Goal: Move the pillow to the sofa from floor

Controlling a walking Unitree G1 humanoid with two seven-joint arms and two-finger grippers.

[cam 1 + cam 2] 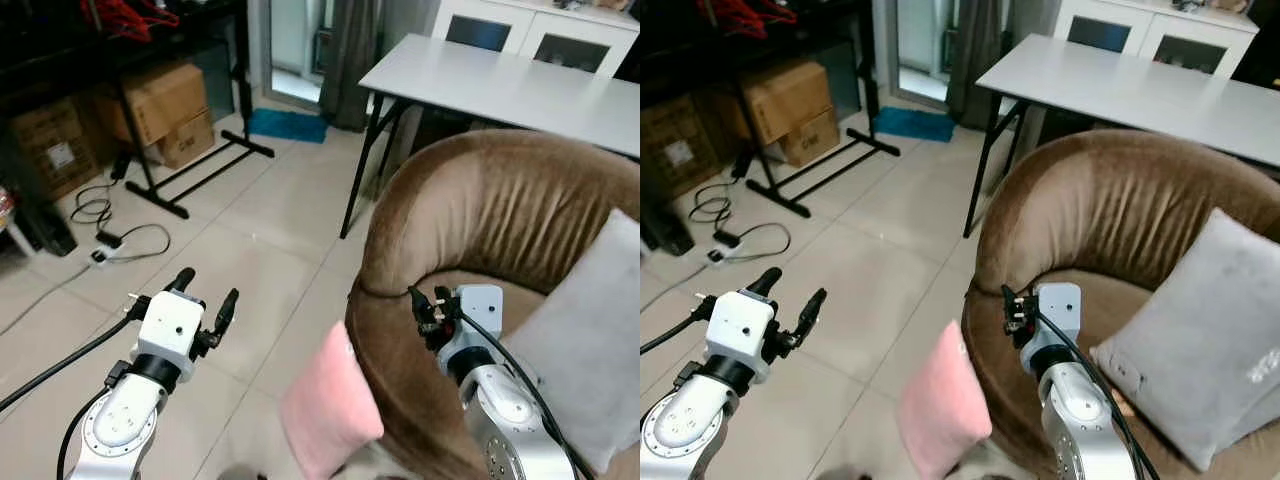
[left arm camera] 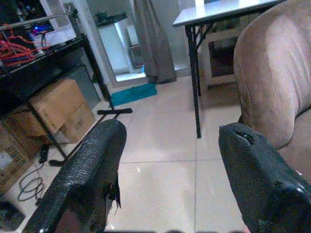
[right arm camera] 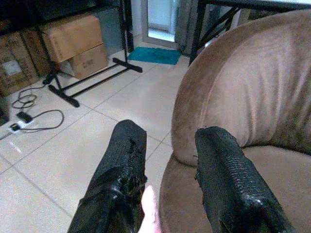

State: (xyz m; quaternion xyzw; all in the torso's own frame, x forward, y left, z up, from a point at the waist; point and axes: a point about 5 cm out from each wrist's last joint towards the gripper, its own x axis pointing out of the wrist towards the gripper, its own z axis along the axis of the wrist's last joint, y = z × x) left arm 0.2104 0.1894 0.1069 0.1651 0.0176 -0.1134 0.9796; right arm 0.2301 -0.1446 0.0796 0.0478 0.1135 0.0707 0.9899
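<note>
Pink pillow (image 1: 330, 405): on the tiled floor (image 1: 250, 270), leaning against the outer front of the brown sofa (image 1: 500, 210), low between my two arms. It lies just below and to the left of my right gripper (image 1: 428, 305); a sliver of its pink edge (image 3: 148, 213) shows between that gripper's fingers in the right wrist view.

Right gripper: raised over the sofa's front rim, fingers spread, holding nothing.

Left gripper (image 1: 205, 297): over bare floor, left of the pillow and apart from it, fingers spread, holding nothing.

Grey cushion (image 1: 1205, 350): on the sofa seat, propped against the right side.

White table (image 1: 510, 85): behind the sofa.

Cardboard boxes (image 1: 165, 110): far left, by a black rack (image 1: 190, 165).

Cables (image 1: 120, 235): on the floor, left.
</note>
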